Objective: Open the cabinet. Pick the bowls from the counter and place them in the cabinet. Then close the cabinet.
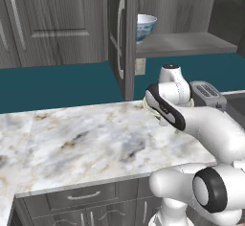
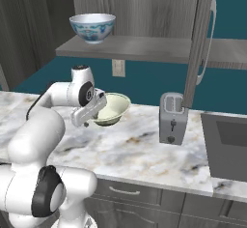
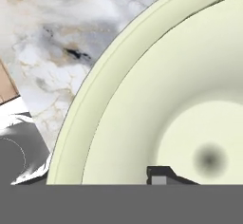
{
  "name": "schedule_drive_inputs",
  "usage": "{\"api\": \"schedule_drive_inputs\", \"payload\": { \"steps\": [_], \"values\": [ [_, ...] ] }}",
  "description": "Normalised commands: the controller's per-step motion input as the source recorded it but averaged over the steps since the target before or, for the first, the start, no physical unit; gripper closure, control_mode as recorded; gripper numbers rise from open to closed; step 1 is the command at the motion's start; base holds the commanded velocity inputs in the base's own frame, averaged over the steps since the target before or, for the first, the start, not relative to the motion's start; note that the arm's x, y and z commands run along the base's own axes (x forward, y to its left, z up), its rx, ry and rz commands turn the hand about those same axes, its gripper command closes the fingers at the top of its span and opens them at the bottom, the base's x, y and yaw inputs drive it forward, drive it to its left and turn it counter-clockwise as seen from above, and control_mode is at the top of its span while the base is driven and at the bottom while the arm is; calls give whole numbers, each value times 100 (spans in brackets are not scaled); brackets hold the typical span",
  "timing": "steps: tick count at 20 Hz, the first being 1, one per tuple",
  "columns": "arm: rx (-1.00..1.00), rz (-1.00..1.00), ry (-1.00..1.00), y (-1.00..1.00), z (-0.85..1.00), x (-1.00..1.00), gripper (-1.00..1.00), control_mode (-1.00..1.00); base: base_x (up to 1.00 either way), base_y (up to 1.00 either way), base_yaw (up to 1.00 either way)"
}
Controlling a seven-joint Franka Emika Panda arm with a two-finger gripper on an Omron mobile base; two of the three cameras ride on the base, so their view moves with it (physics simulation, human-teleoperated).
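The plain, pale cream-green round bowl (image 2: pixel 112 108) sits at centre-left of the right base frame, low over the white-grey marble counter with brownish veins (image 2: pixel 144 149); whether it rests on the slab or is just lifted I cannot tell. In the hand frame its wide rim and smooth inside (image 3: pixel 180 99) spread from the upper right across the centre, with one dark fingertip rising at bottom centre over the bowl's inside.

My two-finger gripper (image 2: pixel 96 113) is at the near-left edge of the bowl; the jaws stand part-way apart, and I judge they straddle the rim, but I cannot tell if they are clamped on it.

Above, at upper left of the right base frame, the white bowl with blue-patterned outside (image 2: pixel 92 27) stands on the shelf of the tall dark grey wood-grain cabinet (image 2: pixel 144 48), doors open.

To do this step well I would want a firm pinch on the rim, keep the bowl level; rise straight, then carry it up to bare shelf right of the patterned bowl; steer clear of the open door (image 2: pixel 200 43) and the silver toaster (image 2: pixel 172 118) at centre right.
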Motion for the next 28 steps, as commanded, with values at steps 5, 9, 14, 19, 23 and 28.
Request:
{"api": "schedule_drive_inputs", "payload": {
  "steps": [5, 9, 14, 19, 23, 28],
  "values": [
    [-5, 2, -18, -23, -15, -39, 100, -100, 0, 0, 0],
    [-3, 1, -21, -16, -9, -31, 100, -100, 0, 0, 0],
    [0, 0, -1, -22, 20, -46, 100, -100, 0, 0, 0],
    [0, 0, 2, -22, 35, -53, 100, -100, 0, 0, 0],
    [0, 0, 0, -6, 47, -40, 100, -100, 0, 0, 0],
    [0, 2, 0, 0, 63, -9, 100, -100, 0, 0, 0]
  ]
}}
